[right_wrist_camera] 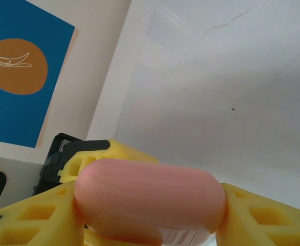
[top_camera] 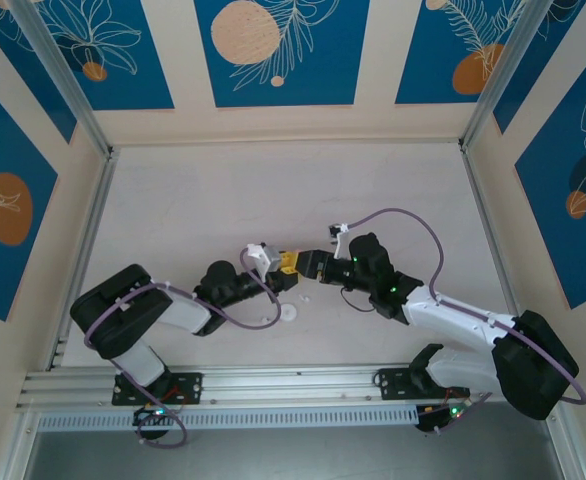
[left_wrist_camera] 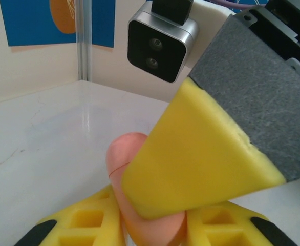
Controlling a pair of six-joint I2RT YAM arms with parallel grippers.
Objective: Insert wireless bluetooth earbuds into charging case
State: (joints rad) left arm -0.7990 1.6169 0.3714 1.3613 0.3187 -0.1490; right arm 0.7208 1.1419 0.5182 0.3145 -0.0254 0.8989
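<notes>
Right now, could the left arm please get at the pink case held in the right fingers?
Probably yes: the pink case sits between the left fingers, and the right fingers leave that end free.

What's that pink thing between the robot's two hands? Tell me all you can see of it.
The pink case is a smooth, glossy, salmon-coloured oblong with rounded ends, plastic by its look, a faint seam across it. It lies lengthwise between the right hand's yellow fingers; the left hand's fingers pinch its narrower sides.

A pale table (top_camera: 273,200) is lying between cream walls that are carrying blue leaf-patterned panels (top_camera: 323,60), metal posts (top_camera: 61,75) standing in the corners.
</notes>
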